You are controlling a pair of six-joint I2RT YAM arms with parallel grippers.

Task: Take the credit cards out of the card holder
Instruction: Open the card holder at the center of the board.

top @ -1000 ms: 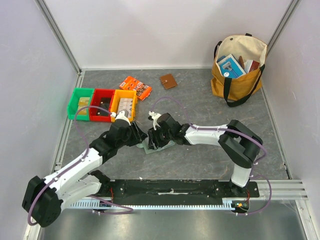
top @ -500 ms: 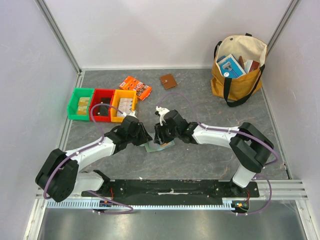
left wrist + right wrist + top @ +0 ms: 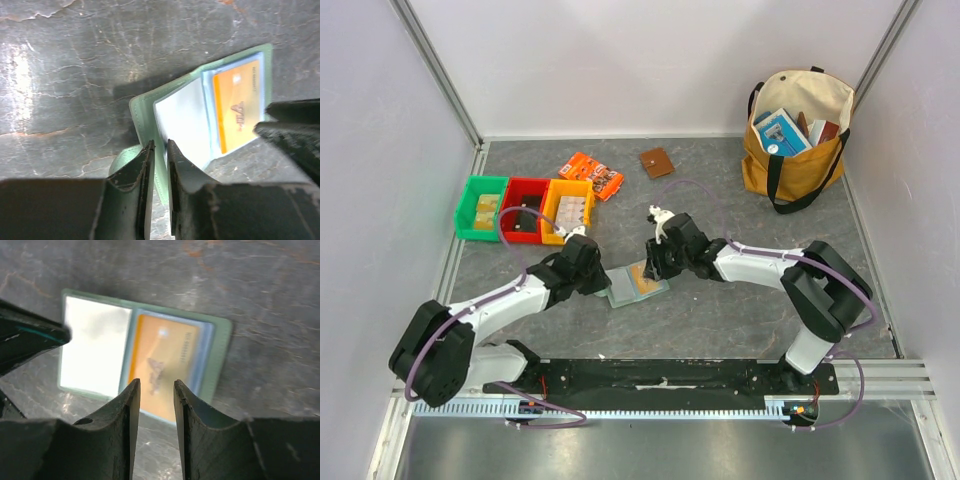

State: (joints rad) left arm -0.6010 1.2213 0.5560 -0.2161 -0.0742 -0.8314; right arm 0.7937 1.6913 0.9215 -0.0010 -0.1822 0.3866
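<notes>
Black fingers of the left end effector (image 3: 160,146) are almost pressed together, nipping the near edge of the holder (image 3: 182,117), which lies opened flat on the grey worktop (image 3: 720,320). The right end effector (image 3: 156,385) hangs just above it, fingers slightly parted, gripping nothing, over the orange card (image 3: 167,347) tucked in one clear sleeve; the other sleeve looks blank

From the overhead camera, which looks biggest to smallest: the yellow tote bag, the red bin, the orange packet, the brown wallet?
Tote bag
red bin
orange packet
brown wallet
Bin and packet look close, so unsure.
</notes>
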